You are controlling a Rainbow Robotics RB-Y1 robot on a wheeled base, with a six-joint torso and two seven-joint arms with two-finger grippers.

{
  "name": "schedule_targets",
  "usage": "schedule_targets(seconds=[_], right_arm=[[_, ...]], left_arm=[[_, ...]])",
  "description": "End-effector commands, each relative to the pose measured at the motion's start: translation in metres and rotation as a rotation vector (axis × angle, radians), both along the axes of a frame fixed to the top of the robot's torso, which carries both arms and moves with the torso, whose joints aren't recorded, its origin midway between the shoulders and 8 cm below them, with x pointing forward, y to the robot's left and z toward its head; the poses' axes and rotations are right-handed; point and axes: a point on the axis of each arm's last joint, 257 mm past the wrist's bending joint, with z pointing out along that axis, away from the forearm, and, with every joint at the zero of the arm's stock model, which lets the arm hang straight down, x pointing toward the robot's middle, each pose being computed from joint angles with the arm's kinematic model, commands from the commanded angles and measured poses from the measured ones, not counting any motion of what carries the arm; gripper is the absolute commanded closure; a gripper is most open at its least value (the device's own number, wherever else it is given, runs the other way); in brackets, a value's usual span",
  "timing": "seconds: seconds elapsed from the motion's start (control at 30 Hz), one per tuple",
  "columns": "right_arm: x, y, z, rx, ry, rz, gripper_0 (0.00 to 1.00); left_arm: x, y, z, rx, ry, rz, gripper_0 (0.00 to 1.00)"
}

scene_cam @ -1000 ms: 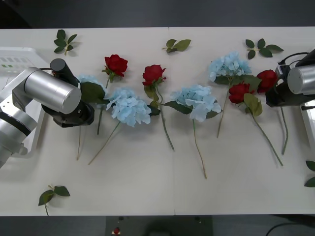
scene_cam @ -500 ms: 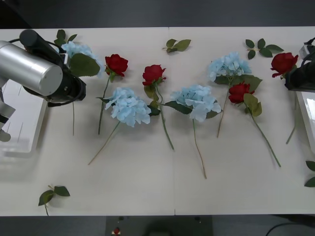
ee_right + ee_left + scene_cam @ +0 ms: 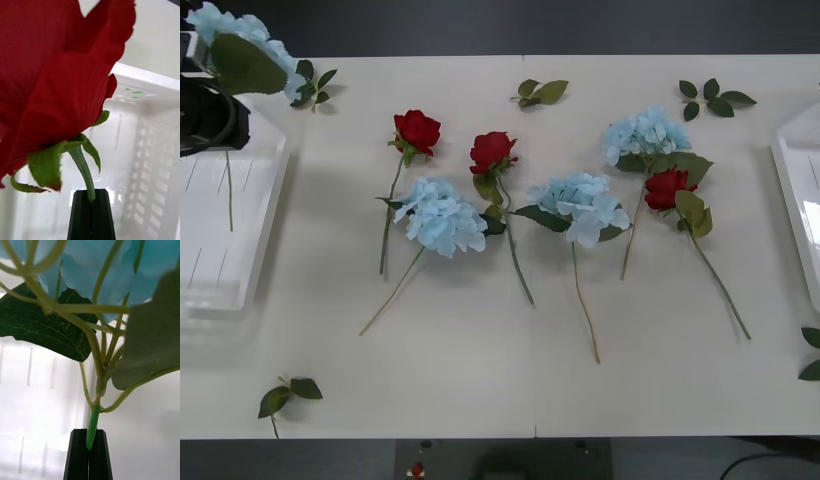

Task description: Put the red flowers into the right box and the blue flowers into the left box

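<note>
Meanwhile, one flower is clamped in each gripper.
A pale-blue hydrangea head (image 3: 97,270) is pinched by the left gripper (image 3: 89,450) above the shallow white left tray (image 3: 240,250); a deep-red rose (image 3: 48,75) is pinched by the right gripper (image 3: 91,210) over the white right tray (image 3: 150,112).

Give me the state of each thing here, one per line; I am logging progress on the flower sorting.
Left gripper: jaws shut on a blue flower stem.
Held blue flower: lifted over the left box.
Left box: no flower lying in it.
Right gripper: jaws shut on a red flower stem.
Held red flower: above the right box.
Right box: visible part bare.
Three blue flowers: lying on the table.
Three red flowers: lying on the table.
</note>
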Motion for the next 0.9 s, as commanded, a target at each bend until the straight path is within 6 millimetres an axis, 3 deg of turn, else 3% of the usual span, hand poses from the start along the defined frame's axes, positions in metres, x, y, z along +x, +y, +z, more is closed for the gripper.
schedule_targets(seconds=[0.03, 0.33, 0.6, 0.9], right_arm=[[0.009, -0.026, 0.004, -0.081, -0.036, -0.023, 1.00], [0.007, -0.073, -0.020, -0.202, -0.054, -0.082, 1.00], [-0.004, -0.105, -0.040, -0.252, -0.074, -0.131, 1.00], [-0.016, -0.120, -0.062, -0.280, -0.079, -0.142, 1.00]], left_arm=[[-0.010, 0.051, 0.014, 0.108, 0.000, -0.006, 1.00], [-0.001, 0.109, 0.006, 0.163, -0.018, -0.002, 1.00], [-0.003, 0.136, -0.021, 0.173, 0.011, 0.013, 1.00], [-0.014, 0.157, -0.044, 0.179, 0.069, 0.049, 1.00]])
